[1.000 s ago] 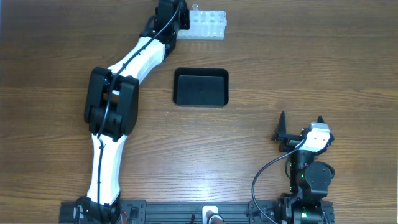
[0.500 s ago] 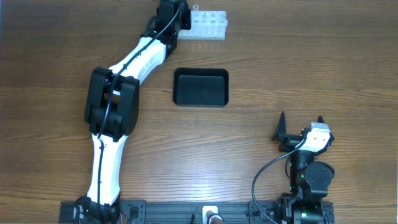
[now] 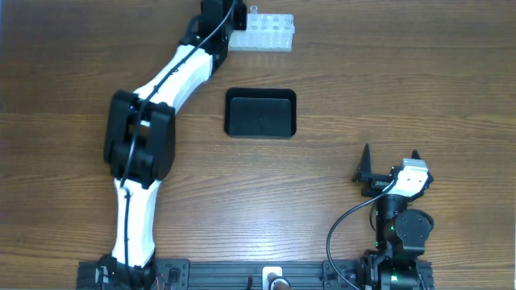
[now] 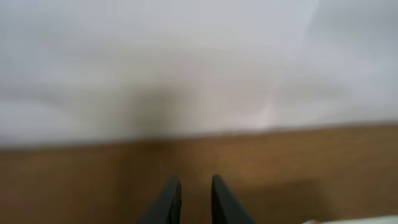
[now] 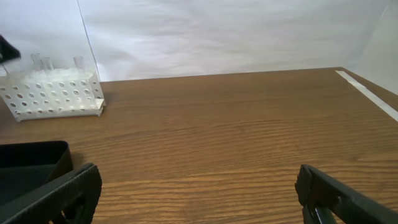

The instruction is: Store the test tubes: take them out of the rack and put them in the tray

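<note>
Left gripper (image 4: 194,182) at rack's (image 3: 266,34) far-left end.
Tubes (image 5: 46,62) likely light, slick, brittle: pinch exposed tops gently. Left grip state can't tell; right gripper (image 5: 198,177) gaping, empty.

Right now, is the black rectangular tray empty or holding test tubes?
Empty: the black rectangular tray has a bare floor in the top view.

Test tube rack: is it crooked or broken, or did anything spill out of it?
Nothing stands out. The rack stands upright on the table, with a few clear tubes sticking straight up out of it. None looks tipped, and nothing has spilled. The black tray sits flat and empty nearby.
</note>
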Available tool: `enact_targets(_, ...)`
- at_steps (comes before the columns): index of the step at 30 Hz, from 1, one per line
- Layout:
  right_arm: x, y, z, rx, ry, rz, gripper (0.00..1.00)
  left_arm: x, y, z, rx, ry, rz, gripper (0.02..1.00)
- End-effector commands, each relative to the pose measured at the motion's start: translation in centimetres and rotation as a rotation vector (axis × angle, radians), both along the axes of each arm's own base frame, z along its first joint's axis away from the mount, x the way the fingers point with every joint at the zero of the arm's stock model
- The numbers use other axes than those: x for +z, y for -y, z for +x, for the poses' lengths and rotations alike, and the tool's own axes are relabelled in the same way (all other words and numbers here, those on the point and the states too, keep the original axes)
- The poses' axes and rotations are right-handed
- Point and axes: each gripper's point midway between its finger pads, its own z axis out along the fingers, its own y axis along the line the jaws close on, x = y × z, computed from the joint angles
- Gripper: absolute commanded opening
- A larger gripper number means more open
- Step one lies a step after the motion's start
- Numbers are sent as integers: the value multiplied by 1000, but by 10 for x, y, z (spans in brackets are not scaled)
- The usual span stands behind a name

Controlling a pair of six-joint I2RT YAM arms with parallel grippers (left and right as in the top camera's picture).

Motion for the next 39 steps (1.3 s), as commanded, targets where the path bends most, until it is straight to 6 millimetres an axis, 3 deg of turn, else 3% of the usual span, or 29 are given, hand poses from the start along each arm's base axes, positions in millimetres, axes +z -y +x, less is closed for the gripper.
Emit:
enact_targets(1,-2,1,0,-2,1,-2,993,184,-15,-33,10,292,-62,128)
enact_targets(3,-2,1,0,-2,1,-2,991,212,-18,-48,8,321,-74,123)
enact_targets(5,-2,0,0,-1,1,-2,991,229,-18,-63,-3,314,-75,123)
enact_targets(8,-2,0,0,-1,1,-2,991,221,-12,-87,-19,201,-80,108)
enact_targets(11,-2,1,0,-2,1,-2,993,178,-4,-113,1,-18,-124,82)
enact_targets(14,-2,1,0,-2,1,-2,993,120,5,-143,64,-263,-143,77)
enact_targets(15,-2,0,0,-1,1,-2,993,92,7,-157,114,-367,-133,80)
enact_targets(17,-2,1,0,-2,1,-2,991,66,7,-169,172,-451,-103,77)
enact_targets(20,-2,1,0,-2,1,-2,991,22,10,-179,227,-542,-4,82)
enact_targets(24,-2,0,0,-1,1,-2,993,-20,17,-178,230,-612,51,84)
enact_targets(39,-2,0,0,-1,1,-2,993,-89,16,-184,247,-745,145,88)
